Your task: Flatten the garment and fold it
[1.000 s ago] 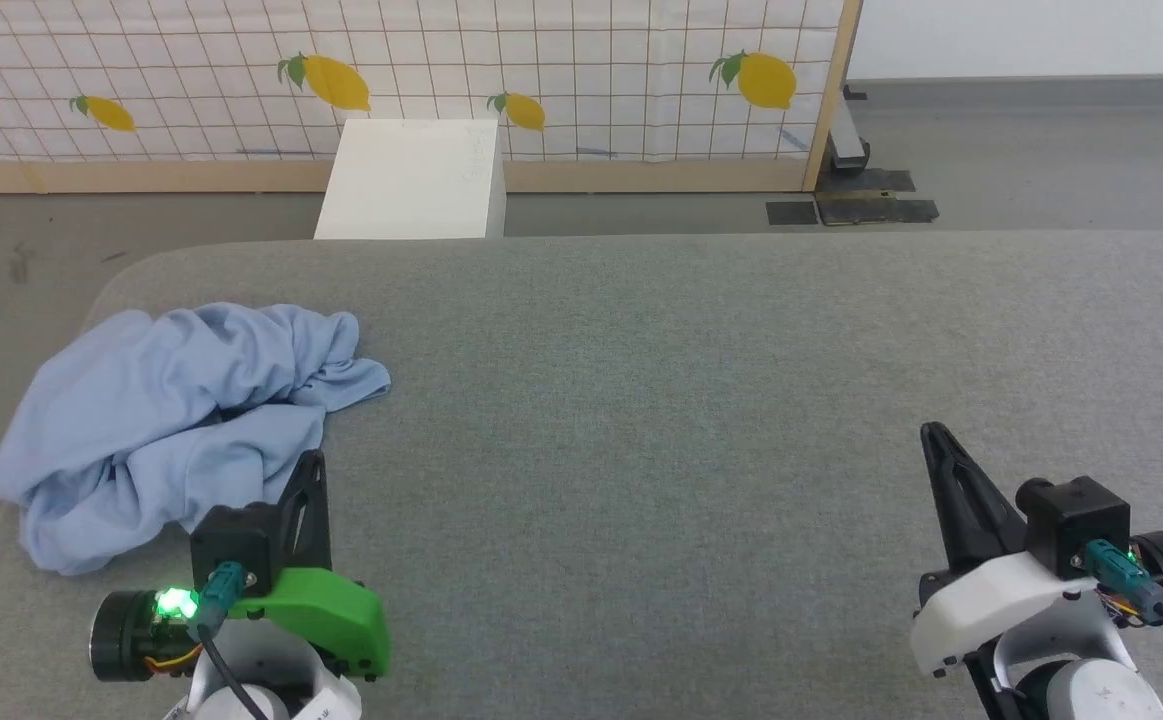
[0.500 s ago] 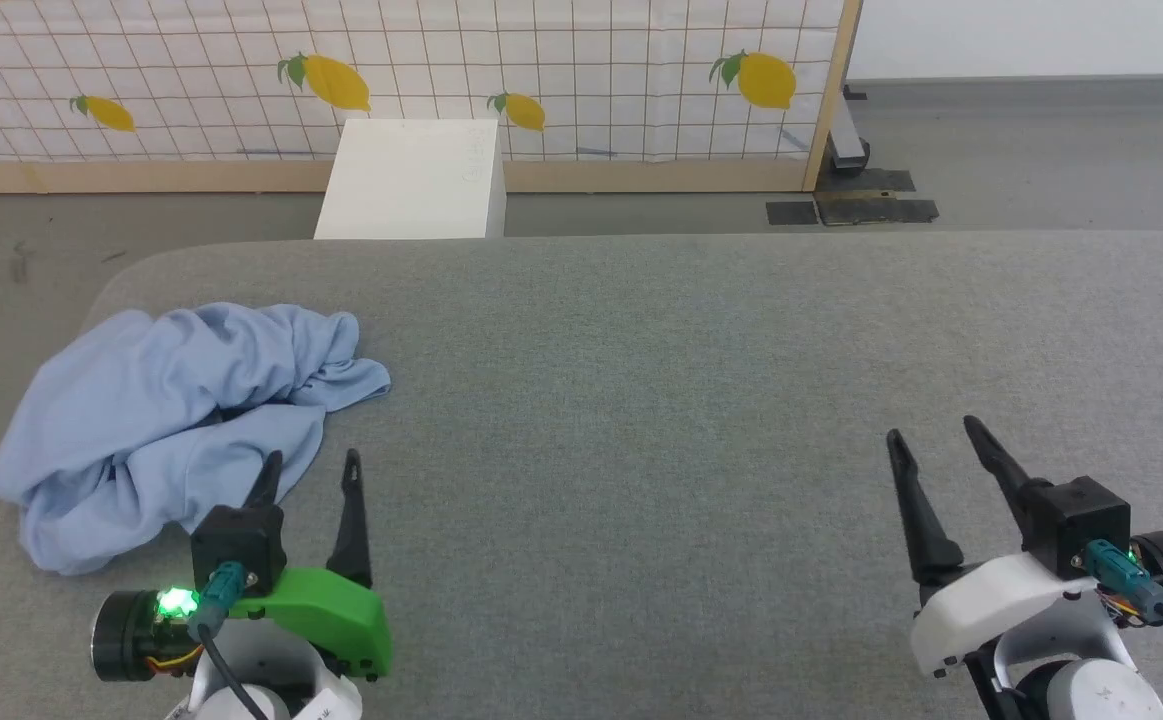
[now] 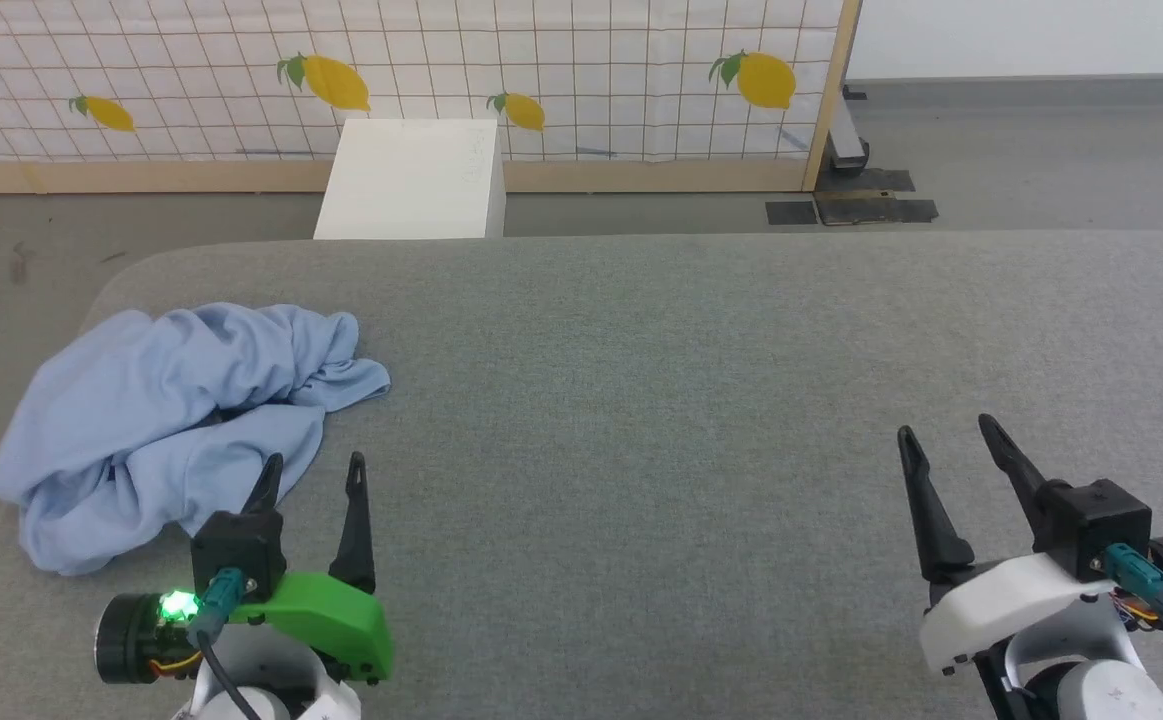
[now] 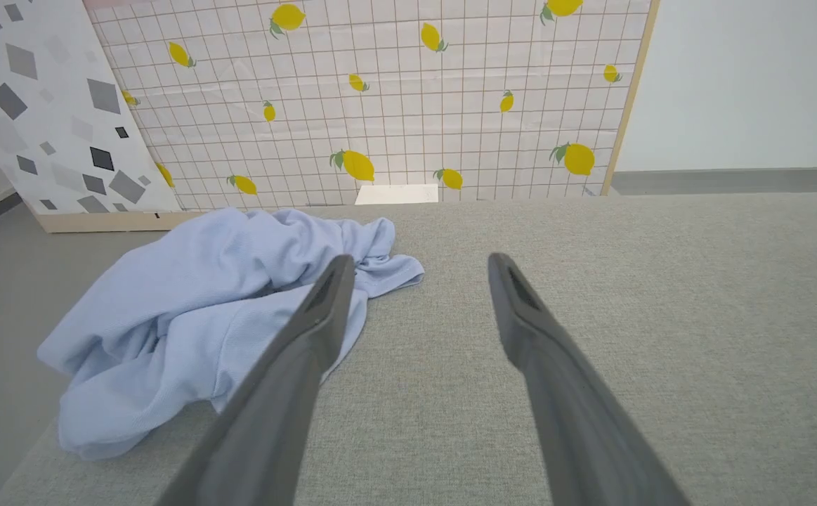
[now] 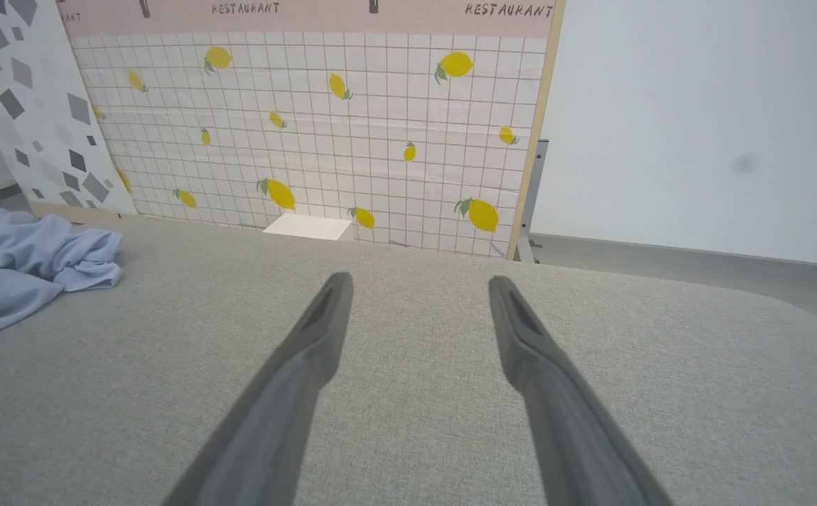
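On grey table [image 3: 641, 400], crumpled garment [image 3: 161, 420], left

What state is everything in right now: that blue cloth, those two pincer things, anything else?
Light blue knit garment: crumpled in a heap at the left of the grey padded table, neither flattened nor folded.
Left gripper: open, holding nothing, at the garment's near edge.
Right gripper: open, holding nothing, well apart from the garment.
Small green light on the left wrist: lit.
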Motion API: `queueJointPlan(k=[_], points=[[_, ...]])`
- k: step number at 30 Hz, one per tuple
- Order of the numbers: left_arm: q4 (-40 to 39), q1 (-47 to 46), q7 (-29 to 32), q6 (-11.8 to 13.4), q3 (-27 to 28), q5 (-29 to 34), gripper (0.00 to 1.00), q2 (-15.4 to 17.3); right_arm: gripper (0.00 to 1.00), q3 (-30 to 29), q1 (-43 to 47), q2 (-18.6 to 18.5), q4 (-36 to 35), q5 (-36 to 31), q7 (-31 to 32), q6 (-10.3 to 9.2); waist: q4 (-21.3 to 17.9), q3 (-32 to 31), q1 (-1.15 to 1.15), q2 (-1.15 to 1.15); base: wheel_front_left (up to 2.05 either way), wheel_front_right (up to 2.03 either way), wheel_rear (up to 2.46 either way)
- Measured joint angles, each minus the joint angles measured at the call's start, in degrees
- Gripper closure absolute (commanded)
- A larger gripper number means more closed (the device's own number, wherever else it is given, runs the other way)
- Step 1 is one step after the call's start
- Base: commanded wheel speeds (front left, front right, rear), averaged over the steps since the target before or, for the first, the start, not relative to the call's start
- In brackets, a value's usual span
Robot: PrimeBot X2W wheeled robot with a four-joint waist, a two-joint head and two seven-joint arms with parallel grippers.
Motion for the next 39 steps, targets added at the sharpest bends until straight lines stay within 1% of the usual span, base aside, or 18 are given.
queueJointPlan(k=[39], points=[[2.3, 0.0, -4.6, -1.7, 0.8, -1.8, 0.0, 0.8, 0.0, -3.5, 2.7, 0.0, 1.8, 4.2, -4.7, 0.0, -0.2, 0.2, 0.0, 0.0, 0.0, 0.0, 0.0]])
